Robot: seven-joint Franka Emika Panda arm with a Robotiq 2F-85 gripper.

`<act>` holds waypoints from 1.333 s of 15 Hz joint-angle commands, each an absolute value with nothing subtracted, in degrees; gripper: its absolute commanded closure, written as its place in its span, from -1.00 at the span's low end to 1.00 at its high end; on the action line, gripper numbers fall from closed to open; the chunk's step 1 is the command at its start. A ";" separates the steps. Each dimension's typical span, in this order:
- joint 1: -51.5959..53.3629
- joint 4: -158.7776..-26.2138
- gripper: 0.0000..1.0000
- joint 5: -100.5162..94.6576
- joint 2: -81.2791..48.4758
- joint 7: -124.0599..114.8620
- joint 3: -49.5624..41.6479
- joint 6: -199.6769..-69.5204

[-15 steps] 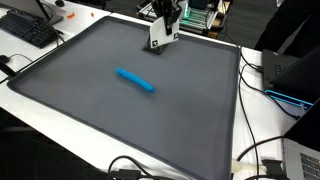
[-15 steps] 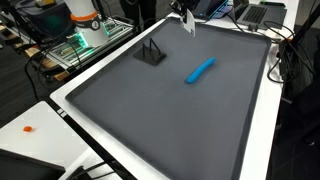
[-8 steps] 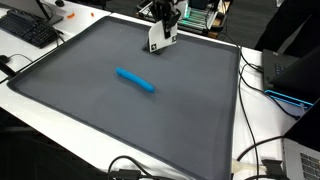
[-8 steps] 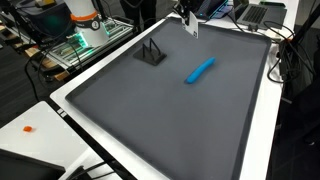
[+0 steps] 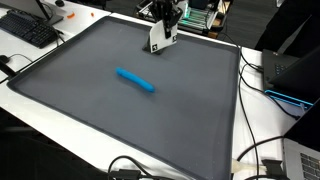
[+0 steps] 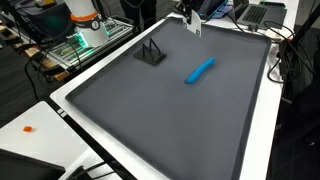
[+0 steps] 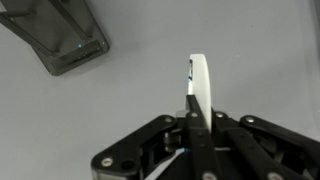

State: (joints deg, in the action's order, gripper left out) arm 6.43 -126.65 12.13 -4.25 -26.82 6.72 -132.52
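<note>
Pincer: the pincer (image 7: 197, 118) is pinched narrow on a thin white plate (image 7: 199, 80), one finger flat on each face. In both exterior views it hangs over the far edge of the mat (image 5: 169, 17).

Held thing: the white plate juts straight out past the fingertips, edge-on to the wrist camera, with a small dark mark near its tip. In an exterior view it shows its broad face, slanting down from the pincer (image 5: 158, 36). I cannot tell whether its lower end touches the mat.

Just changed: very little. In an exterior view the plate's free end (image 6: 194, 24) has drifted a touch sideways over the last second. The grip has not loosened.

What that means: as I judge it, the plate is securely caught and is being carried slowly, not set down.

Stand: a dark stand (image 7: 58, 40) sits on the mat off to one side of the pincer and well apart from the plate. It has not moved (image 6: 150, 53).

Blue stick: a blue stick (image 5: 135, 80) lies flat on the grey mat (image 5: 70, 95), well away from the pincer toward the middle. It is untouched and in the same place as before.
</note>
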 commanded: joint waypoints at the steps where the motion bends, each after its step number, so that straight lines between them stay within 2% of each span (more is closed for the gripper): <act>1: 6.95 -122.03 0.98 10.67 -7.28 -19.15 6.89 -130.95; 12: 9.04 -103.85 0.98 -0.25 -22.82 -11.11 5.86 -122.35; 20: 10.22 -97.57 0.98 -3.95 -29.64 -11.29 3.98 -122.61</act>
